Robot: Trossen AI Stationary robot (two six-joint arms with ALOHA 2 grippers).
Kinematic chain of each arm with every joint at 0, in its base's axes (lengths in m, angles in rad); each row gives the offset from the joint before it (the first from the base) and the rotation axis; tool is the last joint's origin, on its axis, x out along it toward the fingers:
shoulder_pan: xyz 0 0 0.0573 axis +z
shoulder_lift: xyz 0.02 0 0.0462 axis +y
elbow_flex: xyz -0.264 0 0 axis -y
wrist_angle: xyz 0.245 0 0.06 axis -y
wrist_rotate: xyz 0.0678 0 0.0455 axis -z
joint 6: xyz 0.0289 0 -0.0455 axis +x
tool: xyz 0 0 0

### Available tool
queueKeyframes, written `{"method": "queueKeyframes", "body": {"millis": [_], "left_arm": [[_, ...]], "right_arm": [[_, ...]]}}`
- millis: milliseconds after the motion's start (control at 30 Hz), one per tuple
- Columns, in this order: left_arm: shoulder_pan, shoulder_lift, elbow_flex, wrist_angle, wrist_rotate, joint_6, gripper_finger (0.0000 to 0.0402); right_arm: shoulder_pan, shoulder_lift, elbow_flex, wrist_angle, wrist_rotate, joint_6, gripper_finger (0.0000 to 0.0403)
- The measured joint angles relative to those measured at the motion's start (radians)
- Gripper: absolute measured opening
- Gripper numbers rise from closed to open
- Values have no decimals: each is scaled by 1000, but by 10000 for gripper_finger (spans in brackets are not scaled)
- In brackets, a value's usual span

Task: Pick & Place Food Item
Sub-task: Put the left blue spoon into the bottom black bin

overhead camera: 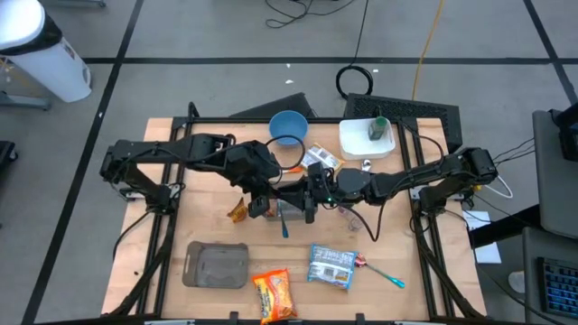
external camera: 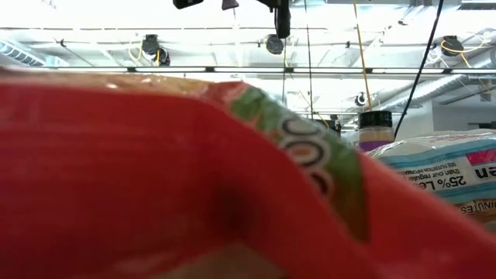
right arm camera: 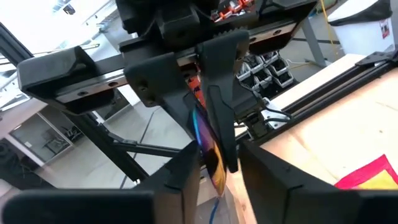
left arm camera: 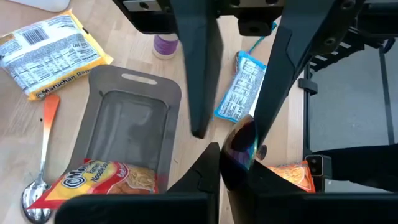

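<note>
A small shiny spoon, purple and orange in the light, hangs in the air over the middle of the table. My left gripper (left arm camera: 221, 154), seen in the high view (overhead camera: 269, 200) left of centre, is shut on it. My right gripper (right arm camera: 214, 169) comes level from the table's right (overhead camera: 310, 200) and faces the left one. Its fingers stand apart, one on each side of the spoon and of the left fingertips. One right finger (left arm camera: 268, 106) lies close against the spoon; whether it touches, I cannot tell. My left gripper pinches the spoon between its two fingers, at its bowl end. The fingers slant down from the table's left. The spoon's blue handle (right arm camera: 214, 171) sticks out below the fingertips, clear of the table.
A grey tray (overhead camera: 217, 264), an orange noodle pack (overhead camera: 274, 293) and a blue-white packet (overhead camera: 331, 266) lie near the front edge. A blue bowl (overhead camera: 289, 126) and a white container (overhead camera: 366, 137) stand at the back. A red pack (external camera: 155, 170) fills the low view.
</note>
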Motion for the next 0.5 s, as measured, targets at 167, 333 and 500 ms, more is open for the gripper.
{"method": "queueKeyframes", "body": {"millis": [167, 333, 500], "left_arm": [[0, 0, 0, 1, 1, -1, 10], [1, 0, 0, -2, 8, -14, 12], [1, 0, -1, -1, 8, -22, 15]], "right_arm": [[0, 0, 0, 0, -3, -9, 49], [0, 0, 0, -5, 3, -36, 10], [-2, 0, 0, -10, 10, -31, 8]]}}
